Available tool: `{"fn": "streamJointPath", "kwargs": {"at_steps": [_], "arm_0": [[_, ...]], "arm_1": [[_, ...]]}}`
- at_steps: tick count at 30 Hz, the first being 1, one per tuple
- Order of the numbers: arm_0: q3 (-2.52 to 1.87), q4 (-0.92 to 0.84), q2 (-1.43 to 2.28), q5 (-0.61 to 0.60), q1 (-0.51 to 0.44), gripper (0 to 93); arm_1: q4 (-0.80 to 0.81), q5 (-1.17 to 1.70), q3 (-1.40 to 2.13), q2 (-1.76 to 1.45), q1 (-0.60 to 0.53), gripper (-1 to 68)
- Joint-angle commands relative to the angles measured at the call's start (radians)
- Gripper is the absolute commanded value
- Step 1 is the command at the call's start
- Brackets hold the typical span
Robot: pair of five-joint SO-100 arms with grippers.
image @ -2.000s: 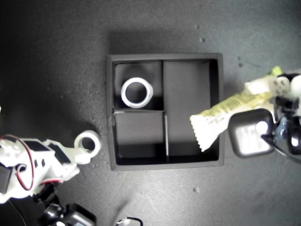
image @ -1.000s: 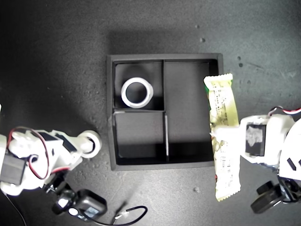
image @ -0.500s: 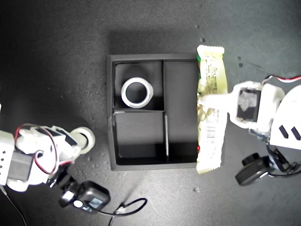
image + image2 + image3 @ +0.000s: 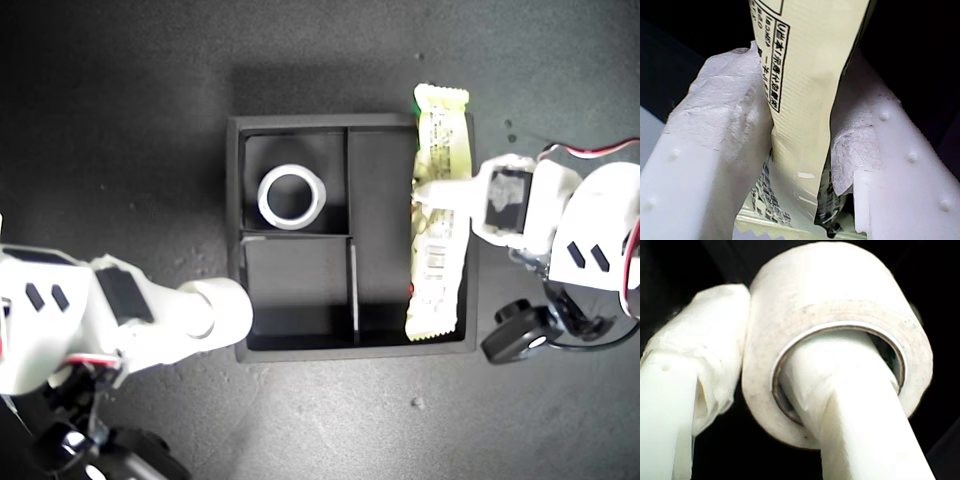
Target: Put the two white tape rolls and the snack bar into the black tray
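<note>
Your first gripper (image 4: 805,150) is clamped on the long cream-white, green-printed snack bar (image 4: 438,215), its padded fingers (image 4: 725,130) pinching the wrapper near mid-length. The wrapper looks light, thin and slippery; hold it at the middle, as now. The bar lies along the square matte black tray's (image 4: 236,240) right wall in the exterior view, its top end overhanging the rim.

Your second gripper (image 4: 785,390) grips a stiff, light white tape roll (image 4: 218,310), one finger through its core, at the tray's lower-left wall. The other white roll (image 4: 291,197) sits in the upper-left compartment.
</note>
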State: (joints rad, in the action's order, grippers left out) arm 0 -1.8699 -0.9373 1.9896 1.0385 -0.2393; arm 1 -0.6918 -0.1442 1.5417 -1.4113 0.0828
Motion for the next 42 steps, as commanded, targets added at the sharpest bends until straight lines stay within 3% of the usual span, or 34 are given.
{"fn": "streamJointPath", "kwargs": {"at_steps": [1, 7, 17, 33, 36, 39, 42], "arm_0": [[0.133, 0.011, -0.106, -0.021, 0.018, 2.1], [0.218, 0.018, -0.259, -0.023, 0.034, 2.6], [0.267, 0.017, -0.305, -0.015, 0.009, 5.1], [0.25, 0.012, -0.262, 0.032, -0.041, 8.0], [0.239, 0.012, -0.261, 0.037, -0.035, 8.8], [0.249, 0.012, -0.27, 0.034, -0.034, 9.1], [0.261, -0.003, -0.268, 0.029, -0.034, 8.8]], "arm_1": [[0.017, -0.011, 0.009, -0.008, 0.005, 6.3], [-0.06, -0.009, 0.002, -0.008, -0.002, 13.6], [-0.322, 0.012, -0.189, -0.02, -0.044, 16.1], [-0.457, 0.008, -0.282, -0.02, -0.034, 17.6], [-0.471, 0.005, -0.296, -0.02, -0.048, 19.5], [-0.486, -0.006, -0.304, -0.02, -0.057, 25.7], [-0.528, -0.028, -0.345, -0.02, -0.06, 26.4]]}}
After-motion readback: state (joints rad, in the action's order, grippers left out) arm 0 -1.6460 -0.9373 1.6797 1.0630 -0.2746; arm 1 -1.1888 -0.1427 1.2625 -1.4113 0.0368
